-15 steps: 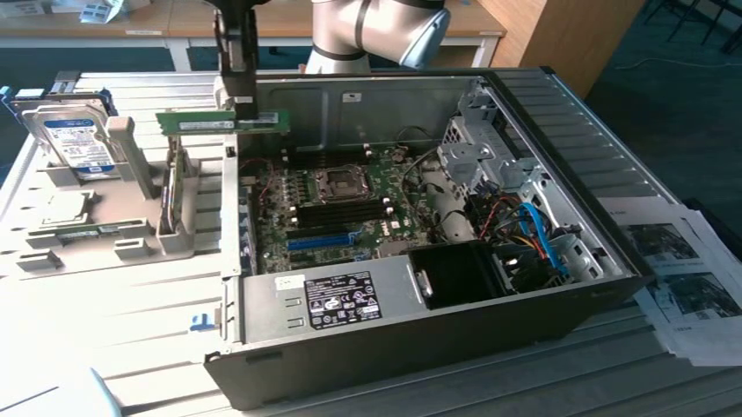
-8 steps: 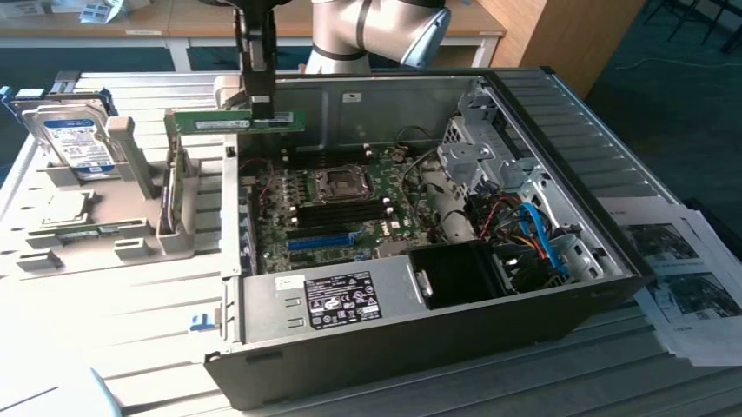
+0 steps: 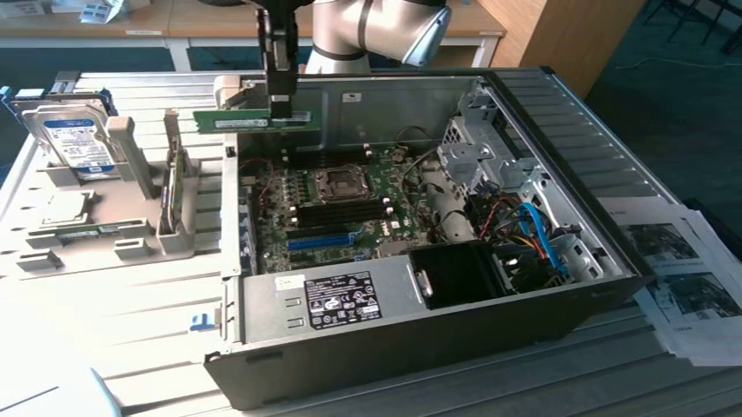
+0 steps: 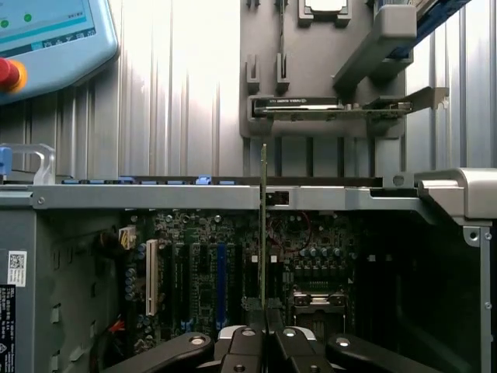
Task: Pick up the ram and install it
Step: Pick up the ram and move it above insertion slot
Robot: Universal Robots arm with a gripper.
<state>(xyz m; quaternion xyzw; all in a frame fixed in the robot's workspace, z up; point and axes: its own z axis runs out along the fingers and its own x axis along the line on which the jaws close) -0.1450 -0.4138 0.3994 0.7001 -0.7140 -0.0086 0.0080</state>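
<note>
The gripper [image 3: 281,111] is clamped off-centre on the ram [image 3: 238,120], held between its fingertips above the open computer case [image 3: 464,343]; the board looks light, stiff and fragile.

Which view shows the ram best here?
The exterior view: the ram shows its long green face there, held level by the gripper above the open case. The wrist view shows the ram edge-on, a thin strip rising from the gripper over the motherboard.
</note>
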